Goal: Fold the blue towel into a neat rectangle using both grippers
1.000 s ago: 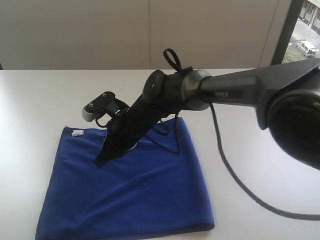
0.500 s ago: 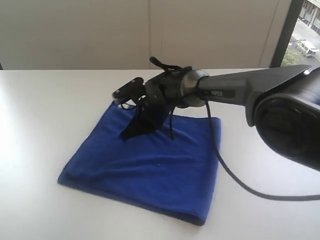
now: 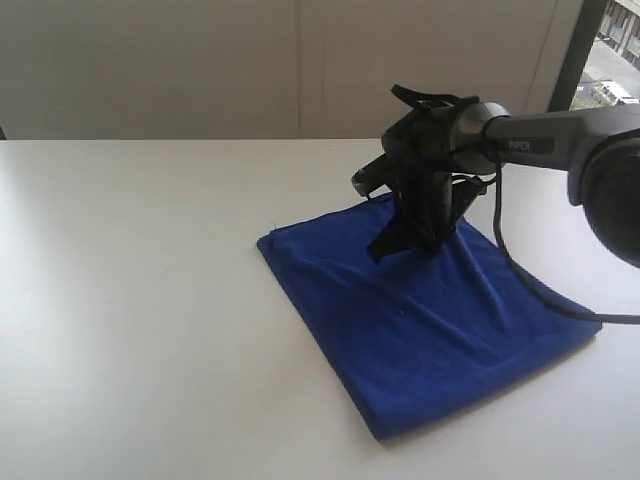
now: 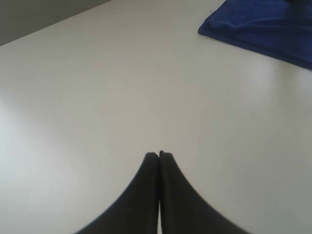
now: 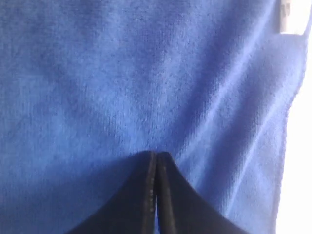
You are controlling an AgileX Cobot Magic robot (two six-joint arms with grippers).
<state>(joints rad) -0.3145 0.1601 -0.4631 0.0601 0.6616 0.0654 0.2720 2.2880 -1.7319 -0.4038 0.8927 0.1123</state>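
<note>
- A blue towel [image 3: 430, 320] lies flat on a white table [image 3: 150, 280], its outline close to a rectangle but set at a slant, with one long edge faintly rippled.
- The right hand [image 3: 380, 250] points down onto the towel near its far edge. Its two fingers are pressed together, and no cloth shows between them.
- Seen from the right wrist, the joined fingertips sit against the blue pile, and the towel's white label [image 5: 291, 17] shows at a nearby corner. The hand seems placed there to drag and turn the cloth, not to lift it. The tips bear down on the towel rather than only brush it.
- The left hand [image 4: 159, 156] is over bare table, well apart from the towel, and only a corner of blue reaches the edge of its wrist view. Its fingers are also together and hold nothing. It looks parked clear of the towel so the other arm has room.
- A black cable [image 3: 520, 280] trails from the right arm and crosses the towel's far side.
- Judging by the thick near edge, the towel appears already doubled over. What seems left is squaring its edges, or one more fold that would need both hands to open and take opposite corners.
- The risk is that closed fingers dragged across the terry bunch it and spoil the edges.
</note>
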